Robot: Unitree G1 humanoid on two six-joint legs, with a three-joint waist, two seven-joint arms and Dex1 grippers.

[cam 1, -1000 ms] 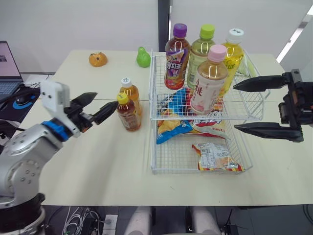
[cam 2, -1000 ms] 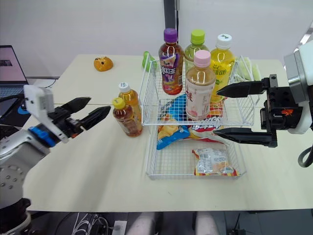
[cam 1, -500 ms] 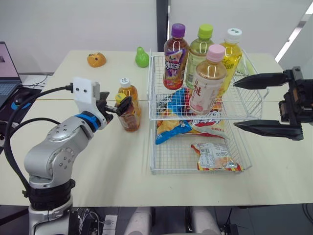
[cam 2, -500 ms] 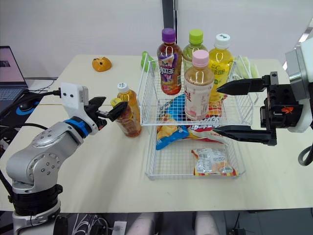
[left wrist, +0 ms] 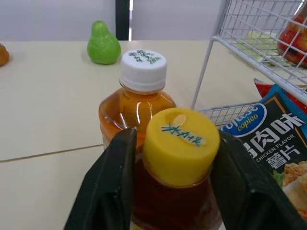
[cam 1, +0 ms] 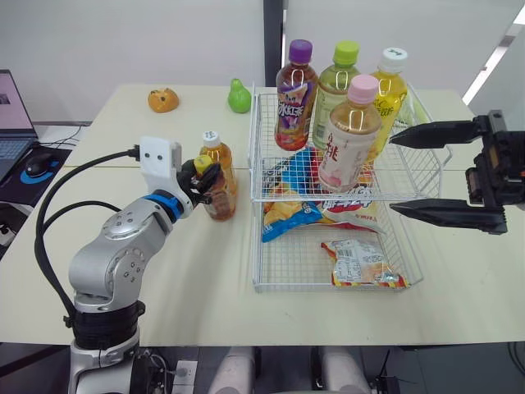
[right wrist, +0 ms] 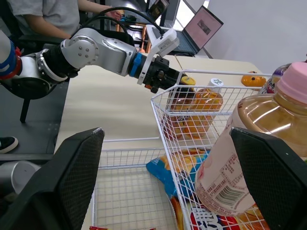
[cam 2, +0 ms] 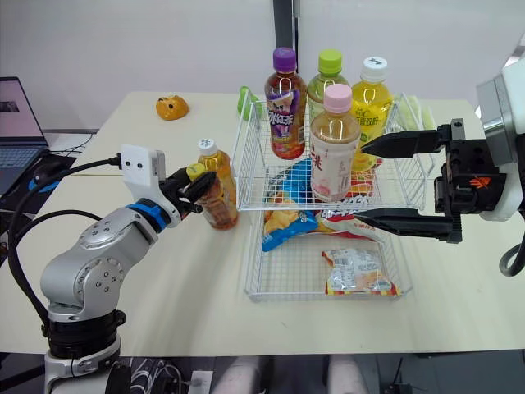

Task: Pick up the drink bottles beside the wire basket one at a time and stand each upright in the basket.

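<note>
Yellow-capped bottle [cam 1: 217, 199] upright on table [cam 1: 180, 271], left of centre in head view, just beside left wall of wire basket [cam 1: 256, 238]. White-capped bottle [cam 1: 215, 149] just behind it. Left gripper [cam 1: 203, 176] closing on its neck, black fingers [left wrist: 115, 182] either side, below cap. Right gripper [cam 1: 392, 174] at right of frame, fingers spread wide, holding nothing, tips near basket's right side. Four bottles [cam 1: 297, 94] upright in basket's upper tier.

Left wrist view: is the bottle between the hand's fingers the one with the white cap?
No, the fingers are closing on the yellow-capped bottle; the white-capped bottle stands behind it.
</note>
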